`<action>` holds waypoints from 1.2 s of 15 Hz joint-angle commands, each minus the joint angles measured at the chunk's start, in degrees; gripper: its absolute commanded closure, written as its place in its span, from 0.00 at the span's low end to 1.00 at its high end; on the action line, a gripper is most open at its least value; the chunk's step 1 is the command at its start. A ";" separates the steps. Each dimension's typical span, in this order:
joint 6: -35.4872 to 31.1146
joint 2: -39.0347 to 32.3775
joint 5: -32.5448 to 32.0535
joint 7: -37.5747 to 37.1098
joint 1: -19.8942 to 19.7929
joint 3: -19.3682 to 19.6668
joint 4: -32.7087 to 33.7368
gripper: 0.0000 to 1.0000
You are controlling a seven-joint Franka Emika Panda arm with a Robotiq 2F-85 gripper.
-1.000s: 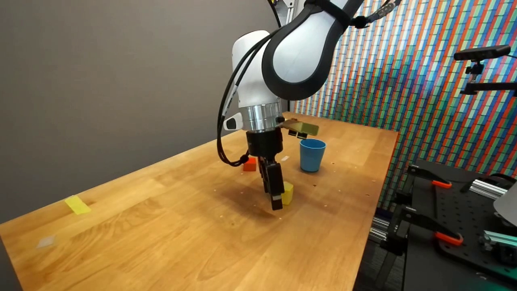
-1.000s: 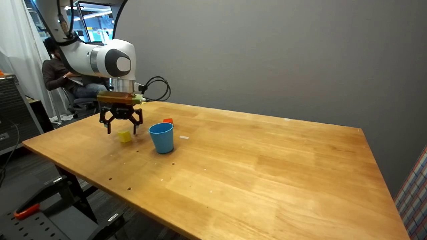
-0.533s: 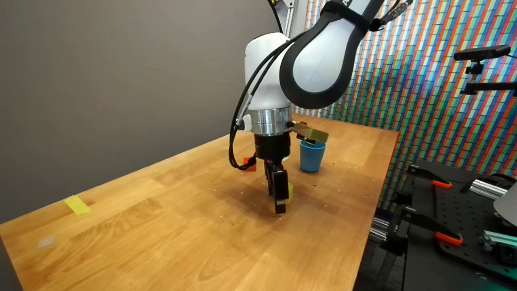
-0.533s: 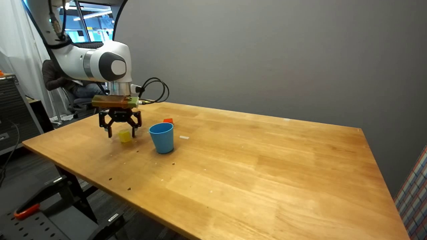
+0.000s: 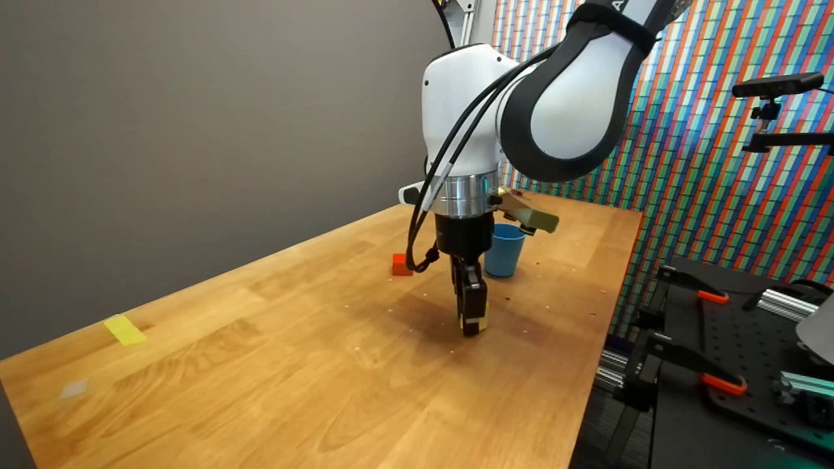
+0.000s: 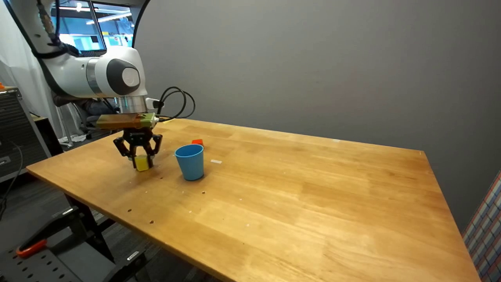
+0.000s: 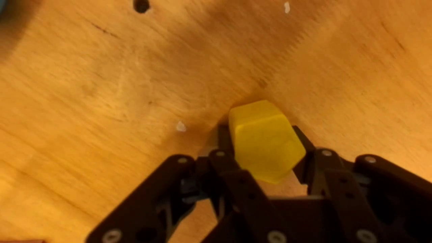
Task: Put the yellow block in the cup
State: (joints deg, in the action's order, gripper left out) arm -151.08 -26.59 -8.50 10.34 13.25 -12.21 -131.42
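The chunky yellow block sits between the two fingers of my gripper in the wrist view, one finger against each side. My gripper is shut on it, low at the tabletop; whether the block touches the wood I cannot tell. In an exterior view the finger hides most of the yellow block. The blue cup stands upright a short way from the gripper, apart from it. In an exterior view the wrist camera mount partly covers the cup.
A small red block lies on the wooden table behind the gripper, near the cup in an exterior view. A flat pale-yellow piece lies by the far edge. Clamps stand beside the table.
My gripper has come down and its fingers have closed from wide apart onto the yellow block. The block has shifted slightly with them. Cup and red block have stayed put.
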 commanded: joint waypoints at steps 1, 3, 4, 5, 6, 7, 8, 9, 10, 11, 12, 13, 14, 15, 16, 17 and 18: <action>-1.31 4.64 -0.07 -3.26 0.51 0.36 -4.50 0.73; -4.49 7.36 0.49 -5.25 0.32 0.30 -6.66 0.73; -6.72 9.09 0.54 -7.18 0.77 0.43 -8.30 0.73; -8.50 10.72 -0.03 -9.22 1.35 1.09 -9.43 0.73; -10.10 12.63 -0.58 -11.34 1.85 1.79 -10.61 0.73; -11.61 14.49 -1.54 -13.85 2.57 2.94 -11.80 0.73; -12.70 16.15 -2.77 -16.54 3.39 4.31 -12.77 0.73; -13.48 17.86 -4.26 -19.33 4.01 5.92 -13.72 0.73; -14.03 19.43 -7.17 -22.91 4.88 7.99 -14.56 0.73; -14.58 20.82 -10.00 -26.63 5.37 9.75 -15.33 0.73; -14.78 22.33 -13.55 -30.86 5.81 11.61 -16.12 0.73; -14.79 23.86 -17.57 -35.39 6.06 13.32 -16.83 0.73; -14.44 25.53 -21.54 -39.76 5.99 14.80 -17.42 0.73; -13.45 27.05 -25.87 -44.16 5.96 16.40 -17.52 0.73; -12.55 28.54 -30.00 -48.58 5.29 17.20 -17.58 0.73; -11.79 29.88 -34.51 -53.10 4.60 17.99 -17.44 0.73; -11.17 31.06 -38.50 -57.55 3.80 18.44 -17.34 0.73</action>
State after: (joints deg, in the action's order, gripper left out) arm -163.73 -1.52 -37.48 -35.99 17.85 4.08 -146.90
